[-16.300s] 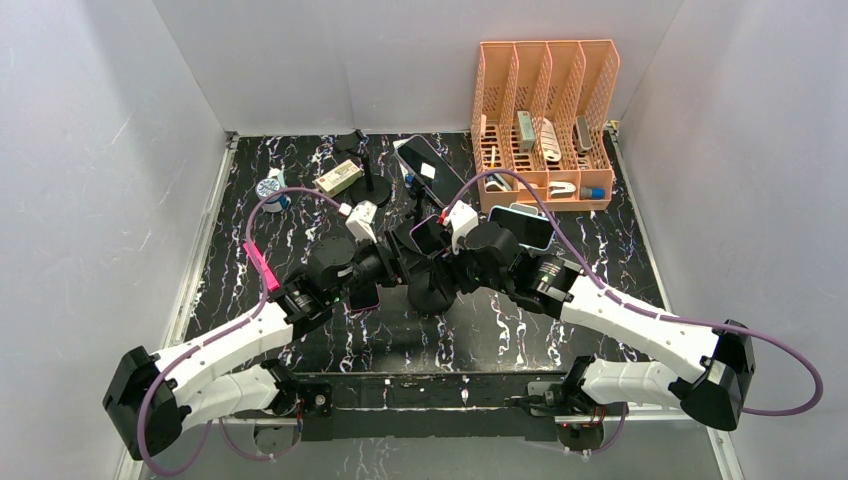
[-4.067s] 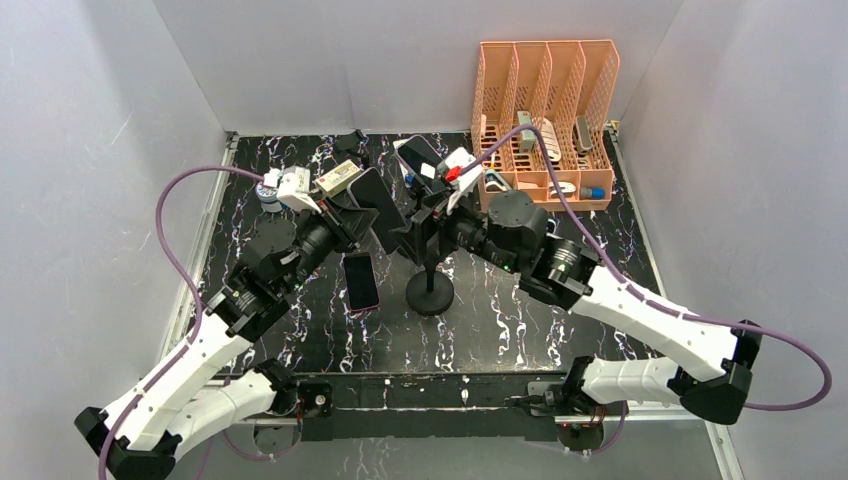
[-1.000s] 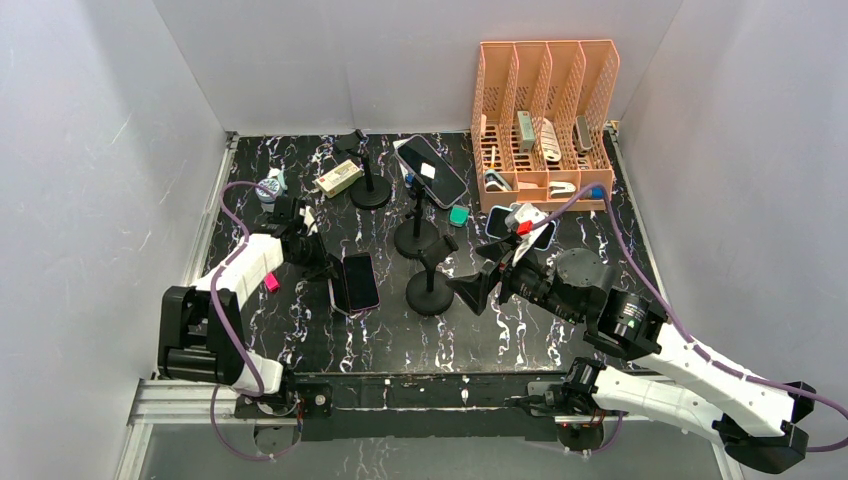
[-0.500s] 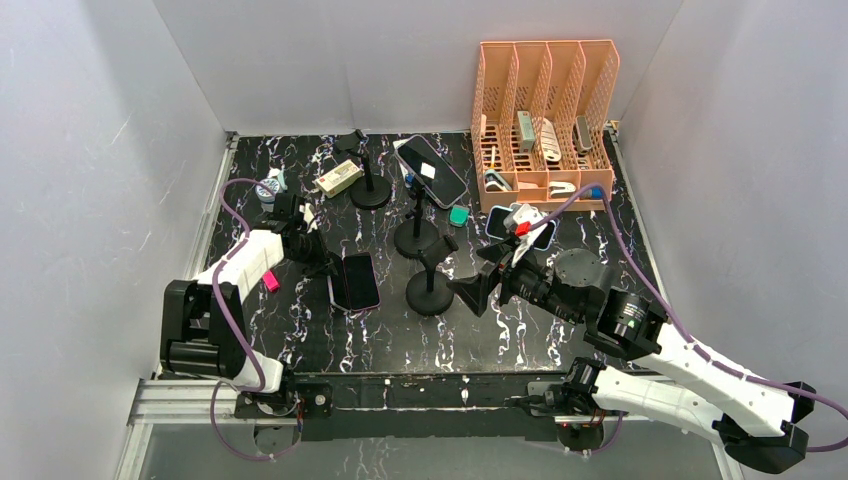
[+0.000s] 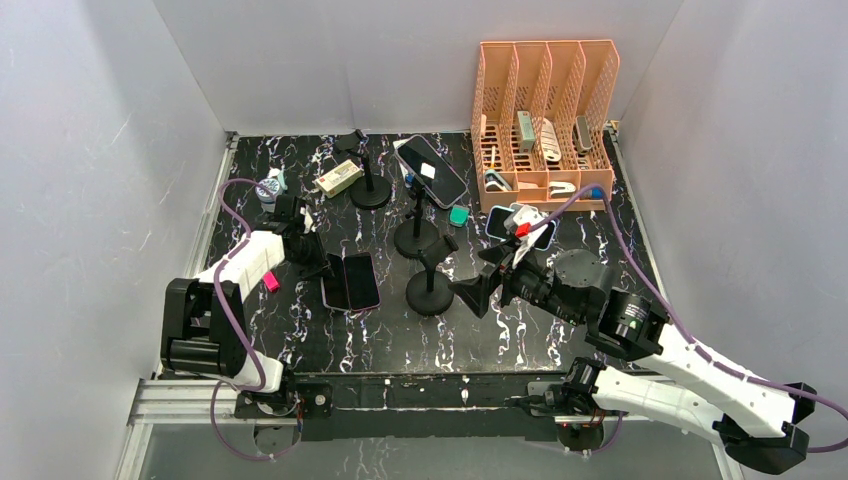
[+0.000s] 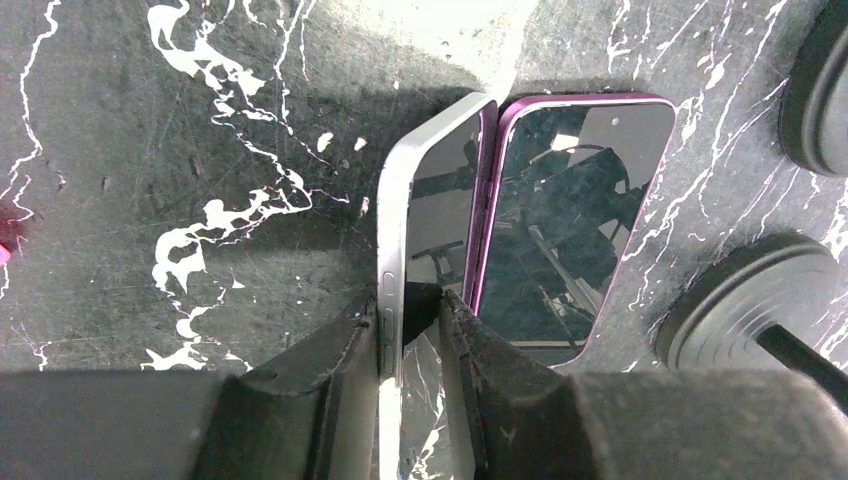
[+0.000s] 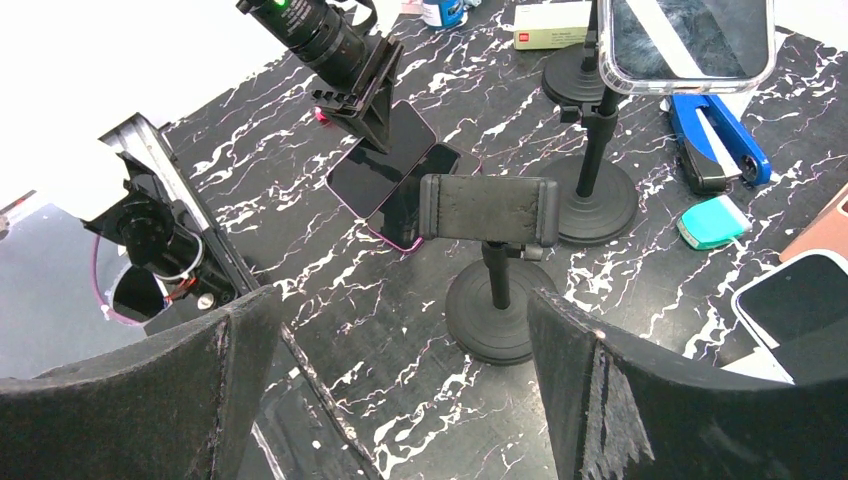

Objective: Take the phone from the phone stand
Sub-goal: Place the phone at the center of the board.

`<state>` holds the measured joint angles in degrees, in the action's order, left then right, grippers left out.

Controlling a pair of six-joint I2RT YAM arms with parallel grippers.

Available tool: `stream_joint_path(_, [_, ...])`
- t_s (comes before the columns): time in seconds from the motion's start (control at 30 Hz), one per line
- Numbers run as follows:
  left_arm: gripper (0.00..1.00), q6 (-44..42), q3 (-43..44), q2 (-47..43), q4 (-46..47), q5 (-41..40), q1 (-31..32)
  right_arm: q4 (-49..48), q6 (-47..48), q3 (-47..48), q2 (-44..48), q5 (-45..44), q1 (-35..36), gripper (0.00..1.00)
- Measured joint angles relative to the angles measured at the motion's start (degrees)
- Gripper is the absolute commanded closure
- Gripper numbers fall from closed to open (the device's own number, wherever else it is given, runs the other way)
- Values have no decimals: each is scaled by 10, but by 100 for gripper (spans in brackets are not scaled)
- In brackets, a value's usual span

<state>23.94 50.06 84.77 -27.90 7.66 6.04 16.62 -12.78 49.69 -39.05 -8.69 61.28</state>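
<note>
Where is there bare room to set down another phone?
Bare table runs along the near edge, before the purple phone, the silver phone in the left claw and the empty stand. Crowded: among the three stands and by the orange organizer.

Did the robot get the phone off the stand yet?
Nearly. Done: the clamp of the near phone stand is empty. In hand: the left gripper pinches the silver phone by its edge, low over the table right beside the purple phone. Left to do: let go and back away. The right gripper is open, facing the stand.
</note>
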Motion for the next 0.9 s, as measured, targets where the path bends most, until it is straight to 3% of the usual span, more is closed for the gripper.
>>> stream_joint_path(0.9, [63, 2, -9, 10, 10, -33, -2, 0, -2, 0, 5, -2, 0, 1])
